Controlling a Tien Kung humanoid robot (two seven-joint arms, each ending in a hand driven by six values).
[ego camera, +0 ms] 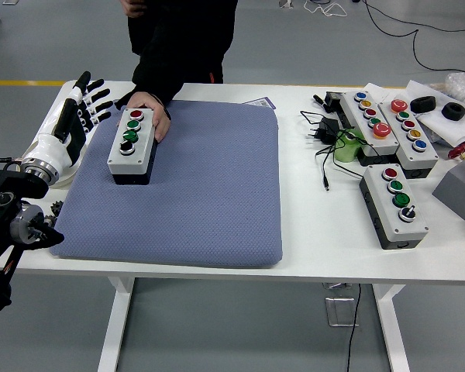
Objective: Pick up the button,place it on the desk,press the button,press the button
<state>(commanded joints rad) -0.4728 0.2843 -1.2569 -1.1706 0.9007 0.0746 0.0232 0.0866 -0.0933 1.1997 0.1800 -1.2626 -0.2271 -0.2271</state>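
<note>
Judging the button box [131, 142] rigid, boxy and fairly heavy, best gripped across its long sides by the open-fingered, empty left hand [79, 111].

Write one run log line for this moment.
left robot hand: open, beside mat | button box: on blue mat, person's hand holding | right: unseen
</note>
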